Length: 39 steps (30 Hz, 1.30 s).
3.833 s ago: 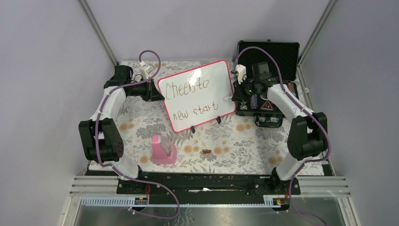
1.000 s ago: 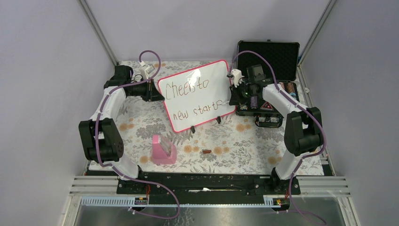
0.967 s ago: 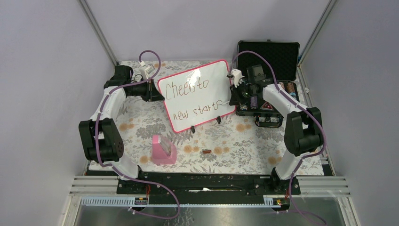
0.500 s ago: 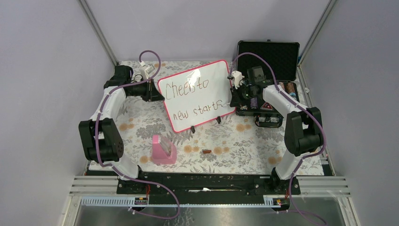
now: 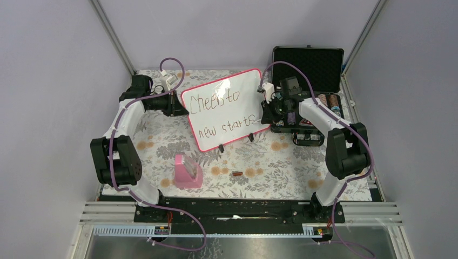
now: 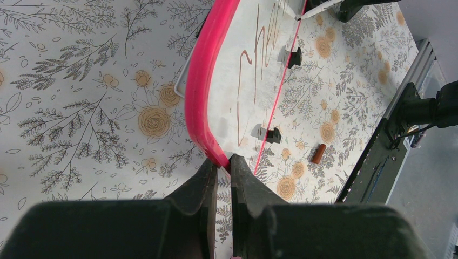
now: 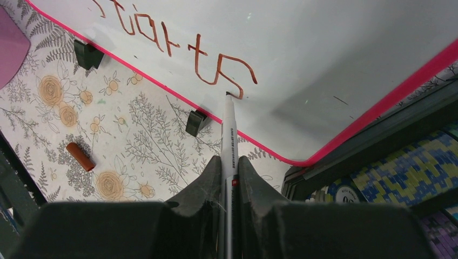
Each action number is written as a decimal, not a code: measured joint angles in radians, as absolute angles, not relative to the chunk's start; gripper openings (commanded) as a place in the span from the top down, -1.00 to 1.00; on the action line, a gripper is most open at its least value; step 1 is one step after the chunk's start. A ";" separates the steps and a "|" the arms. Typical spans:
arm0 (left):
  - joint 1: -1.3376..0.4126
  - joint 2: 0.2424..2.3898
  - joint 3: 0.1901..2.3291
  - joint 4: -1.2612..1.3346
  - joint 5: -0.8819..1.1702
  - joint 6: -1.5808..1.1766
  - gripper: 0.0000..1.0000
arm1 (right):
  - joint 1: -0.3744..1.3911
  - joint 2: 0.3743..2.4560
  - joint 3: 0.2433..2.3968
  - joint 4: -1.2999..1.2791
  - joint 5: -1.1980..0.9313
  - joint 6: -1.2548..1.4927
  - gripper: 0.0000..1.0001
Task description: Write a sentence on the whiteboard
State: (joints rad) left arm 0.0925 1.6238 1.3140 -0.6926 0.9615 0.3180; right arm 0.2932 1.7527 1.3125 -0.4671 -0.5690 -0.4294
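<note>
The flowered table point(image 5: 162, 140) is spread beneath both arms. The whiteboard point(image 5: 227, 110) is found between the two grippers, and its pink frame is pinched at the edge by the left gripper point(image 6: 223, 162). An open black case point(image 5: 316, 62) is seen just behind the right gripper point(image 7: 229, 162). A white marker point(image 7: 229, 135) is clamped in that gripper's fingers. Its tip is set against the board ahead of the gripper, at the last letter of the sentence point(image 5: 215, 101). A small brown cap point(image 7: 80, 156) is seen on the table, off to the side of the right gripper's fingers.
</note>
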 measured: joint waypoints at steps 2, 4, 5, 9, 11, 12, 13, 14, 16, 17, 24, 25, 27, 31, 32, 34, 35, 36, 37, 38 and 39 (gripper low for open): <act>0.093 1.624 1.314 -0.693 0.962 0.318 1.00 | 0.301 1.753 1.312 -0.466 -0.569 -0.429 1.00; 0.093 1.624 1.314 -0.693 0.962 0.318 1.00 | 0.307 1.753 1.312 -0.466 -0.569 -0.429 1.00; 0.093 1.624 1.314 -0.693 0.962 0.318 1.00 | 0.309 1.753 1.312 -0.466 -0.569 -0.429 1.00; 0.093 1.624 1.314 -0.693 0.962 0.318 1.00 | 0.310 1.753 1.312 -0.466 -0.569 -0.429 1.00; 0.093 1.624 1.314 -0.693 0.962 0.318 1.00 | 0.310 1.753 1.312 -0.466 -0.570 -0.430 1.00; 0.093 1.624 1.314 -0.693 0.962 0.318 1.00 | 0.310 1.752 1.312 -0.466 -0.570 -0.431 1.00; 0.093 1.624 1.314 -0.693 0.962 0.318 1.00 | 0.309 1.749 1.311 -0.466 -0.572 -0.431 1.00; 0.093 1.624 1.314 -0.693 0.962 0.318 1.00 | 0.307 1.744 1.307 -0.466 -0.577 -0.432 1.00; 0.093 1.624 1.314 -0.693 0.962 0.318 1.00 | 0.302 1.721 1.291 -0.467 -0.591 -0.436 1.00; 0.093 1.624 1.314 -0.693 0.962 0.319 1.00 | 0.299 1.702 1.280 -0.467 -0.596 -0.439 1.00; 0.093 1.623 1.314 -0.694 0.962 0.318 1.00 | 0.260 1.638 1.269 -0.476 -0.607 -0.451 1.00; 0.093 1.623 1.314 -0.694 0.962 0.318 1.00 | 0.254 1.639 1.269 -0.478 -0.605 -0.452 1.00; 0.093 1.623 1.314 -0.694 0.962 0.318 1.00 | 0.247 1.643 1.269 -0.481 -0.599 -0.452 1.00; 0.093 1.623 1.314 -0.694 0.962 0.318 1.00 | 0.241 1.665 1.275 -0.481 -0.585 -0.452 1.00; 0.093 1.623 1.314 -0.694 0.962 0.318 1.00 | 0.241 1.671 1.276 -0.480 -0.584 -0.452 1.00; 0.093 1.623 1.314 -0.694 0.962 0.318 1.00 | 0.241 1.684 1.276 -0.482 -0.583 -0.452 1.00; 0.093 1.623 1.314 -0.694 0.962 0.318 1.00 | 0.241 1.689 1.276 -0.481 -0.583 -0.452 1.00; 0.093 1.623 1.314 -0.694 0.962 0.318 1.00 | 0.241 1.693 1.277 -0.482 -0.583 -0.452 1.00; 0.093 1.623 1.314 -0.694 0.962 0.318 1.00 | 0.241 1.698 1.279 -0.482 -0.583 -0.452 1.00; 0.093 1.623 1.314 -0.694 0.962 0.318 1.00 | 0.241 1.701 1.282 -0.481 -0.583 -0.452 1.00; 0.093 1.623 1.314 -0.694 0.962 0.318 1.00 | 0.241 1.706 1.286 -0.482 -0.583 -0.452 1.00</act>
State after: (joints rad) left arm 0.0925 1.6234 1.3140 -0.6937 0.9619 0.3183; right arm 0.2413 1.7058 1.2858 -0.4816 -0.5831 -0.4519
